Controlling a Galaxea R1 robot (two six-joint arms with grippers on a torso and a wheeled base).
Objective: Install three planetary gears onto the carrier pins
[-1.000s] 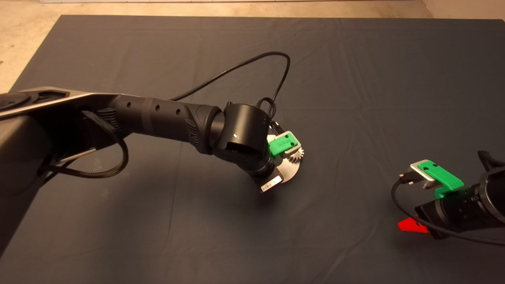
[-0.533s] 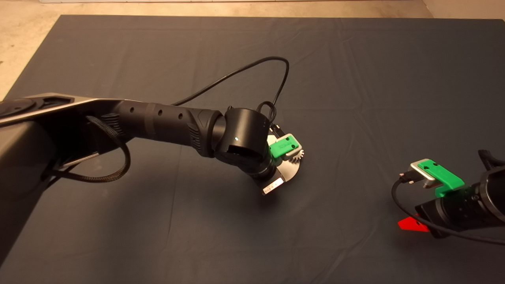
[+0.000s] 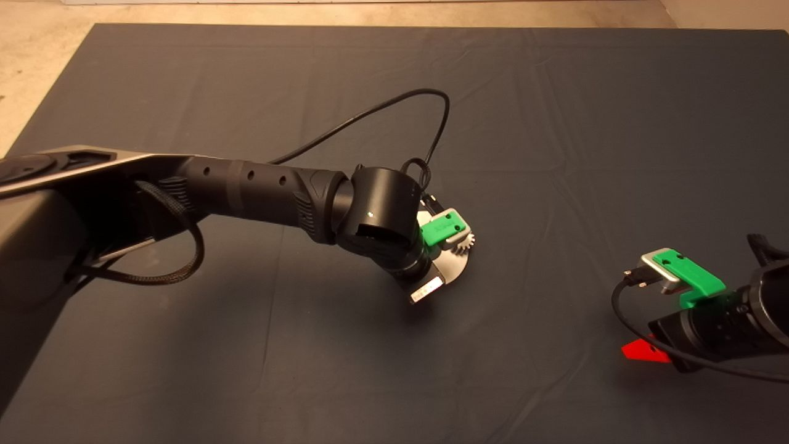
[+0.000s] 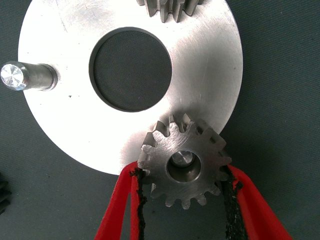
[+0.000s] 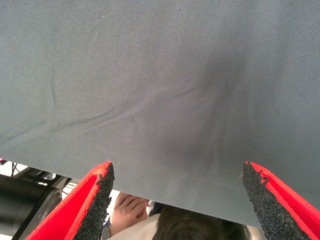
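Note:
In the left wrist view the flat silver disc (image 4: 210,75) lies on the dark mat. My left gripper (image 4: 184,171) is shut on one planetary gear (image 4: 184,165), its pads touching the teeth on both sides. This gear sits at the disc's rim and a carrier pin's top (image 4: 183,158) shows through its bore. A second gear (image 4: 167,9) sits on the disc's far side. One bare carrier pin (image 4: 15,76) stands apart from both. In the head view the left wrist covers most of the disc (image 3: 455,267), and a gear (image 3: 463,244) peeks out beside it.
My right gripper (image 5: 177,172) waits open at the mat's lower right, with its red finger (image 3: 644,353) showing in the head view. A person's hand (image 5: 127,212) shows beyond the mat edge. A black cable (image 3: 394,105) loops behind the left wrist.
The left wrist sank a little towards the disc in the first half second, hiding more of the gear. Since then it has held still. The right arm has not moved.

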